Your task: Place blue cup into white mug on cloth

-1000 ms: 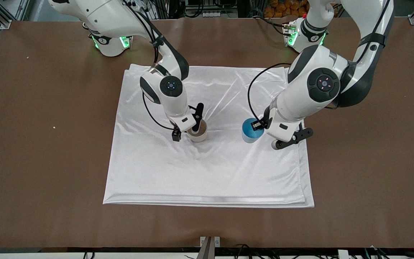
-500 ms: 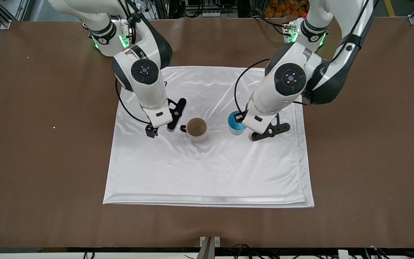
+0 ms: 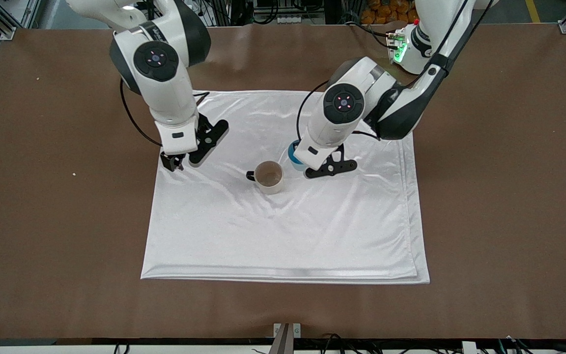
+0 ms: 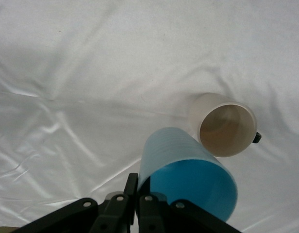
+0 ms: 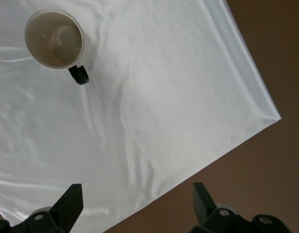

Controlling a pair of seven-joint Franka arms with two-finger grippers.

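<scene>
The white mug [image 3: 269, 177] stands upright on the white cloth [image 3: 288, 236], its black handle toward the right arm's end. My left gripper [image 3: 307, 167] is shut on the rim of the blue cup [image 3: 293, 150] and holds it tilted in the air, beside the mug. In the left wrist view the blue cup [image 4: 188, 174] is in my gripper [image 4: 140, 187], with the mug [image 4: 227, 124] just past its rim. My right gripper [image 3: 192, 158] is open and empty over the cloth's edge at the right arm's end. The right wrist view shows the mug [image 5: 55, 39], cloth [image 5: 164, 97] and gripper [image 5: 136, 196].
The cloth lies on a brown table [image 3: 499, 196], bare all round. The table also shows past the cloth's edge in the right wrist view [image 5: 246, 184]. A small pale speck [image 3: 73, 173] lies on the table toward the right arm's end.
My right gripper has left the mug and moved up and away toward the right arm's end of the cloth. My left gripper has carried the blue cup across the cloth to beside the mug.
</scene>
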